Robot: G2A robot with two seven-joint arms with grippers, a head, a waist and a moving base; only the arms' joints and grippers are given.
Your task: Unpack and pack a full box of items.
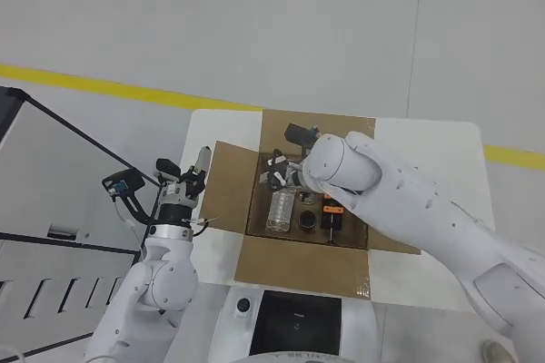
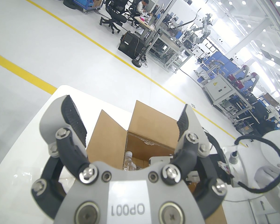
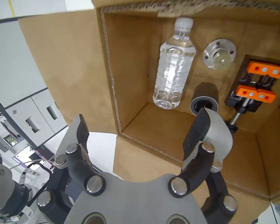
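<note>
Four items in the cardboard box (image 1: 300,268), correct? (checker)

Four. Item one: clear water bottle (image 3: 171,71), lying on its side on the box floor, nearest the robot's left wall. Item two: round metal flange (image 3: 219,54), beside the bottle's upper end. Item three: black cylinder (image 3: 205,96), beside the bottle's base. Item four: small black vise with orange jaws (image 3: 256,87), on the robot's right of the cylinder. (clerk)

Box location and condition? (checker)

On the white table (image 1: 436,145), all flaps folded outward, top open. (clerk)

Right gripper (image 3: 142,117)? (checker)

Above the open box, over the end near the bottle, pointing down into it. Fingers spread apart, nothing between them, touching none of the four items. (clerk)

Left gripper (image 2: 126,103)? (checker)

Over the table on the robot's left of the box, just outside its left flap, facing the box. Fingers wide apart, nothing held. From its wrist view, the bottle's cap end shows past the box wall. (clerk)
</note>
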